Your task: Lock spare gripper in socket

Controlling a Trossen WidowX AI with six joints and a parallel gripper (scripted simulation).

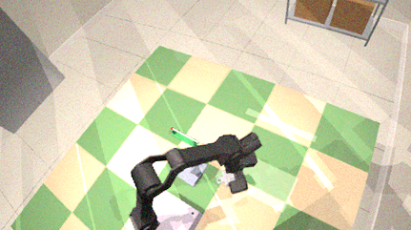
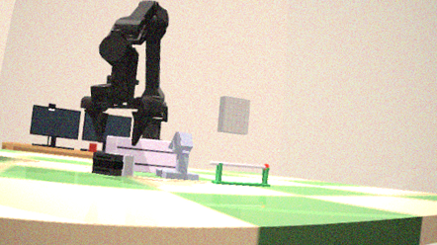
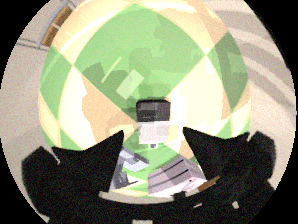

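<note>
- Two dark monitors (image 2: 55, 122) (image 2: 119, 125) are being seen in the background, well to the left of the mount in the exterior view.
- The hand (image 1: 237, 162) (image 2: 119, 146) (image 3: 153, 131) is being held to the left of the mount, pointing down above the spare gripper; its fingers are being kept wide apart, with nothing being gripped between them.
- The spare gripper (image 1: 226, 179) (image 2: 109, 164) (image 3: 153, 131), a black block with a pale front, is being carried by the checkered tabletop (image 1: 171, 67) (image 2: 319, 209) (image 3: 140, 40), near the mount's left and apart from it, undocked.
- The pale base block (image 1: 178, 229) (image 2: 153, 151) (image 3: 175, 176) is being seen behind the mount, with the arm being borne on it.
- The mount (image 1: 193, 174) (image 2: 182, 153) (image 3: 131, 161), blue-grey, is being supported upright on the tabletop.
- A white rod with a red end (image 2: 238, 165), apparently the lock pin, is being held level by a green cradle (image 1: 184, 138) (image 2: 240, 183) to the mount's right, well clear of its socket.
- A grey wall box (image 2: 234, 115) is being shown farther back, up and right of the mount.
</note>
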